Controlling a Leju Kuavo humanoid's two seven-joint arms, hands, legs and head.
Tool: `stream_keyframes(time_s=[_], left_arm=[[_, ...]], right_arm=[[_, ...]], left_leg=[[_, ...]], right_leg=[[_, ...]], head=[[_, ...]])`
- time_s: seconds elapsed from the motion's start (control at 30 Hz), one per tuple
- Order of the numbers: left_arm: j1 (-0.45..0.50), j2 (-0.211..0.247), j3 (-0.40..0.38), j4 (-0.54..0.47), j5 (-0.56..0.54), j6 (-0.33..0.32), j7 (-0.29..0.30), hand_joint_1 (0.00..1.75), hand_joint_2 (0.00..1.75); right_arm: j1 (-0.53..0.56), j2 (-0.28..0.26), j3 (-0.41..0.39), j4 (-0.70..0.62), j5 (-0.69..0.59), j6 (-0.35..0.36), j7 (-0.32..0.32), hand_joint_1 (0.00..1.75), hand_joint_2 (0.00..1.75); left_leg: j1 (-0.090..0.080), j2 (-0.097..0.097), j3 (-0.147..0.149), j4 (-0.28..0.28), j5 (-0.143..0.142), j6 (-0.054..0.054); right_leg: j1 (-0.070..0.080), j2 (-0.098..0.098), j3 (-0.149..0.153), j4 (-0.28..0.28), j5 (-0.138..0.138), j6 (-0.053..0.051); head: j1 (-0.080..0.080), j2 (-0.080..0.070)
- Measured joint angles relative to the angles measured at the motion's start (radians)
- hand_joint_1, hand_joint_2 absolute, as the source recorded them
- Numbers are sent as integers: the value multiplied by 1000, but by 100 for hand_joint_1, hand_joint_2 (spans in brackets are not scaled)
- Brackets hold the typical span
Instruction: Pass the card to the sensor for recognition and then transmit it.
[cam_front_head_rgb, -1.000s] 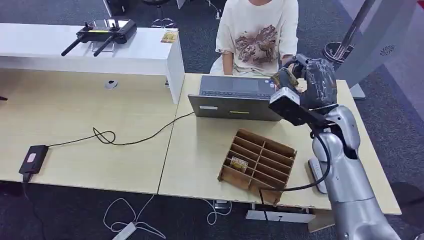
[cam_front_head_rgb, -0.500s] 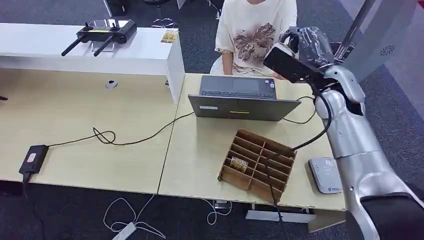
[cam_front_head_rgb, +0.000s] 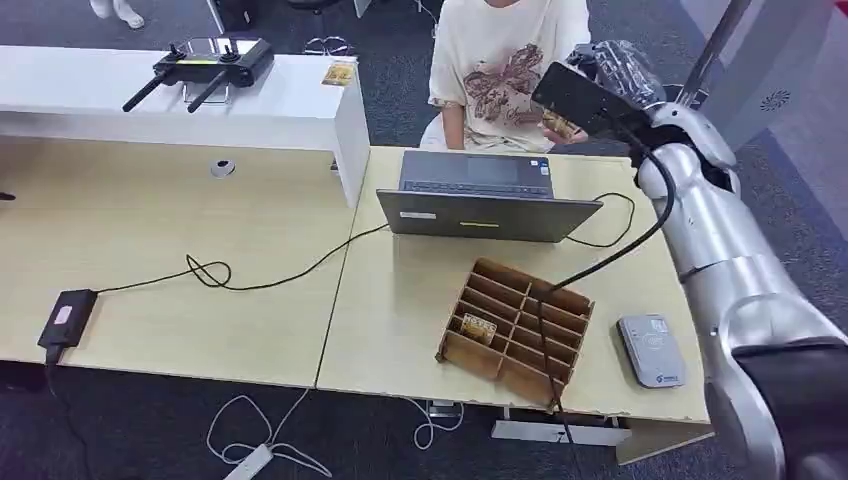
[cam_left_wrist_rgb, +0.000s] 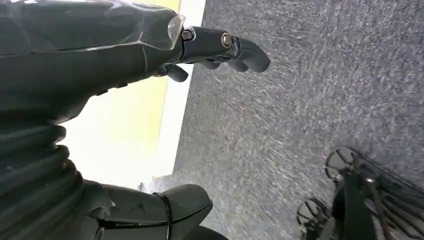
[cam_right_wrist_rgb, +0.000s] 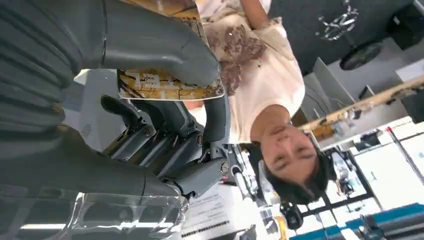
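Observation:
My right hand (cam_front_head_rgb: 615, 70) is raised at the far right of the desk, level with the chest of a seated person (cam_front_head_rgb: 505, 70) in a white printed T-shirt. It pinches a small brown-and-yellow card (cam_front_head_rgb: 559, 124) between the thumb and fingers. The right wrist view shows this card (cam_right_wrist_rgb: 170, 86) close up under the thumb (cam_right_wrist_rgb: 165, 47), with the person just beyond it. The grey card sensor (cam_front_head_rgb: 652, 350) lies flat near the desk's front right corner. In the left wrist view my left hand (cam_left_wrist_rgb: 125, 55) hangs over grey carpet, fingers apart and holding nothing.
An open laptop (cam_front_head_rgb: 480, 195) sits between the person and me. A cardboard divider box (cam_front_head_rgb: 520, 325) holding one card (cam_front_head_rgb: 478, 326) lies in front of it. Cables trail across the desk. A white counter (cam_front_head_rgb: 200, 95) with a controller stands at the back left.
My right arm has lifted from above the laptop's right side and reached farther toward the person, carrying the card. The sensor it covered a second ago now shows.

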Motion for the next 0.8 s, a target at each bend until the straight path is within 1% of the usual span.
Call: stream_keyframes(time_s=[0.13, 0.43, 0.47, 0.6, 0.63, 0.67, 0.73, 0.8], left_arm=[[1, 1, -14, 0, -18, -3, 16, 0, 175], [0, 3, -16, 0, -2, 6, 14, 0, 175], [0, 4, -16, 0, -1, 6, 13, 0, 175], [0, 5, -16, 0, 1, 8, 11, 0, 175], [0, 5, -16, 0, 1, 8, 11, 0, 175], [0, 5, -16, 0, 1, 8, 11, 0, 175], [0, 6, -16, 0, 1, 8, 11, 0, 175], [0, 6, -16, 0, 2, 9, 10, 0, 175]], right_arm=[[-40, -7, 16, 66, 5, 10, 30, 175, 175], [-90, -8, 31, 147, 1, -9, 70, 175, 175], [-92, -8, 34, 153, 1, -14, 72, 171, 175], [-94, -8, 39, 170, 1, -25, 75, 168, 175], [-94, -8, 40, 174, 1, -26, 75, 124, 175], [-94, -8, 40, 176, 1, -26, 75, 12, 175], [-94, -8, 41, 181, 1, -28, 77, 0, 175], [-94, -8, 42, 185, 0, -33, 78, 0, 175]], left_leg=[[0, 0, 0, 0, 0, 0], [0, 0, 0, 0, 0, 0], [0, 0, 0, 0, 0, 0], [0, 0, 0, 0, 0, 0], [0, 0, 0, 0, 0, 0], [0, 0, 0, 0, 0, 0], [0, 0, 0, 0, 0, 0], [0, 0, 0, 0, 0, 0]], right_leg=[[0, 0, 0, 0, 0, 0], [0, 0, 0, 0, 0, 0], [0, 0, 0, 0, 0, 0], [0, 0, 0, 0, 0, 0], [0, 0, 0, 0, 0, 0], [0, 0, 0, 0, 0, 0], [0, 0, 0, 0, 0, 0], [0, 0, 0, 0, 0, 0]], head=[[0, 0], [0, 0], [0, 0], [0, 0], [0, 0], [0, 0], [0, 0], [0, 0]])
